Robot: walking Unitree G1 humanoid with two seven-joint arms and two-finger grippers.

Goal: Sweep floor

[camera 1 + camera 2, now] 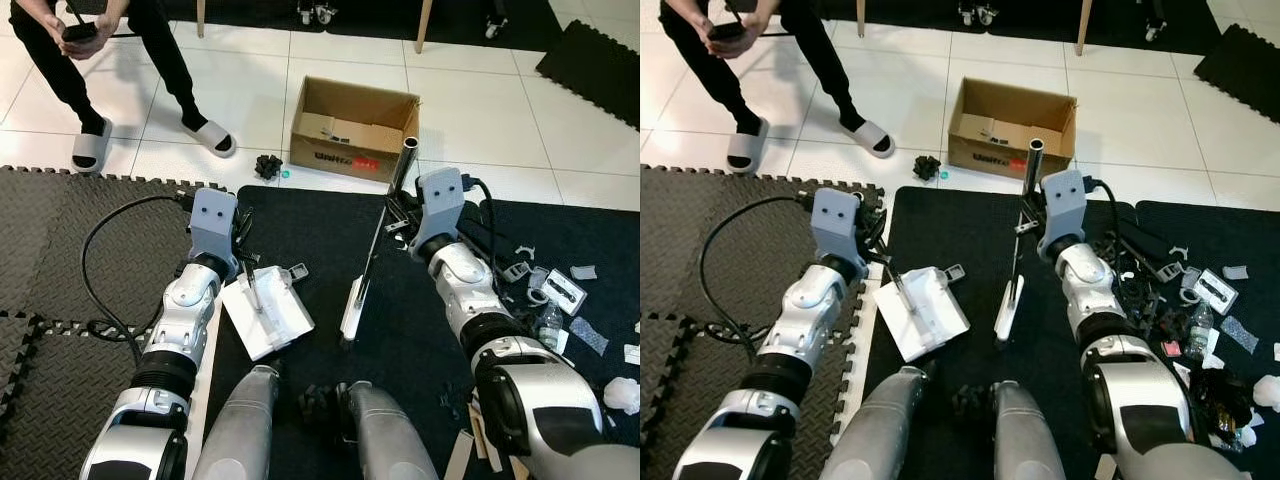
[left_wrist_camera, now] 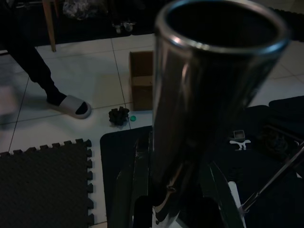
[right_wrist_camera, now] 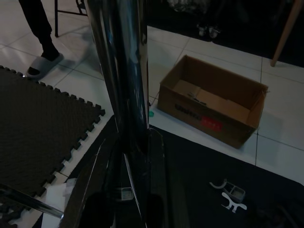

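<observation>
You have 2 tools in hand, 1 per arm. Your right gripper [image 1: 1032,218] is clamped on the thin shiny metal broom handle [image 1: 1032,165], whose long white broom head [image 1: 1007,310] rests on the black foam mat [image 1: 970,225] just in front of the robot's legs; the handle leans away toward the far side, which keeps the head flat for a pulling stroke. Your left gripper [image 1: 880,262] is closed around the long metal handle of the white flat dustpan [image 1: 923,313], which lies on the mat just left of the broom head, its pan angled toward the head, probably so a stroke to the left will feed it.

Most litter, white plastic scraps and clips [image 1: 1208,290], lies at the right on the mat, well apart from the pan. An open brown cardboard box [image 1: 1012,130] stands on the white tiles beyond, with a small black clump [image 1: 927,167] to its left. A person in black trousers and white slippers [image 1: 745,145] sits at the far left.
</observation>
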